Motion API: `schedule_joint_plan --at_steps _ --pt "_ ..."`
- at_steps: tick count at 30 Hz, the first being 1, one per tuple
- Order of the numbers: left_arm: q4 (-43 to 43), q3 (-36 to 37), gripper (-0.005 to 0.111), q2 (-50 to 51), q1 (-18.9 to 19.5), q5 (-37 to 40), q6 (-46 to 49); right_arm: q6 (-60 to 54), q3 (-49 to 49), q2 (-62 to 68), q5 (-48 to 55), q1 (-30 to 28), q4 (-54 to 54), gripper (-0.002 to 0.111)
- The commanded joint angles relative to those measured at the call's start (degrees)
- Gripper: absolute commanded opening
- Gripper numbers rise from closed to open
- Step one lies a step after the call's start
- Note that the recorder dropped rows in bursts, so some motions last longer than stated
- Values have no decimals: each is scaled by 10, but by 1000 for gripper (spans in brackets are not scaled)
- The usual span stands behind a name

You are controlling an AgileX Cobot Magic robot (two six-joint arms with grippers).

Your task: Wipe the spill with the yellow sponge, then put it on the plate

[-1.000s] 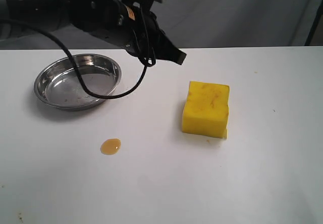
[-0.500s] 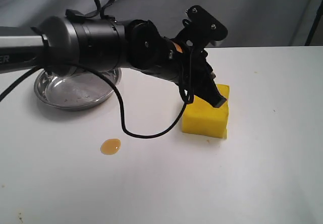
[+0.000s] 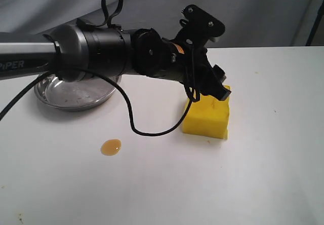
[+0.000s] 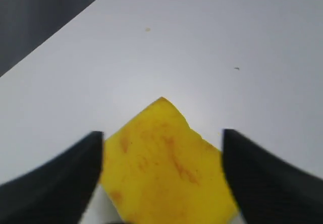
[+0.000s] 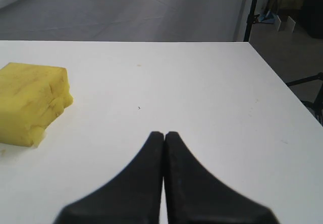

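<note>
The yellow sponge [image 3: 207, 116] lies right of the table's middle, with orange-brown stains on its top face [image 4: 161, 163]. My left gripper [image 3: 217, 86] is in the air above the sponge. Its dark fingers [image 4: 86, 168] stand about half open above the block, so the left gripper [image 4: 160, 133] is open. The spill [image 3: 111, 147] is a small amber blob at the front left. Partly behind the left arm, the steel plate [image 3: 66, 97] sits at the back left. My right gripper [image 5: 164, 133] is shut and holds nothing; the sponge [image 5: 30, 105] lies off to its side.
A black cable [image 3: 152, 132] loops down from the left arm onto the table between the spill and the sponge. The table's edge [image 5: 275, 77] runs beside the right gripper, with a dark stand [image 5: 250, 12] beyond it.
The left arm has swung from the back, near the plate, to above the sponge. Its jaws have opened and are still above the block. Sponge, spill and plate have not moved.
</note>
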Motion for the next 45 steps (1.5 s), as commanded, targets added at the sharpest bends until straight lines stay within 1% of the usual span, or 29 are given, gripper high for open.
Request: schedule_joint_plan --at_steps 1,5,8,13,19,24,30,37,45 --pt "-23 -4 104 7 -2 -35 -52 -5 2 -3 -1 0 3 0" --pt "-24 -4 104 16 -2 -41 -52 -5 2 -3 -1 0 3 0" --pt "-24 -4 104 23 -2 -59 -52 -5 2 -3 -1 0 3 0" --pt "-66 -4 104 49 -4 -95 -53 -5 2 -3 -1 0 3 0" --pt "-73 -6 104 82 -12 -154 -60 -5 2 -3 -1 0 3 0" --pt "-81 -34 104 113 -13 -145 -118 -5 2 -3 -1 0 3 0" --pt "-81 -78 104 147 -13 -131 -124 -5 2 -3 -1 0 3 0" --pt "-82 -78 104 171 -13 -137 -123 -5 2 -3 -1 0 3 0" --pt "-82 -78 104 175 -13 -132 -122 -5 2 -3 -1 0 3 0"
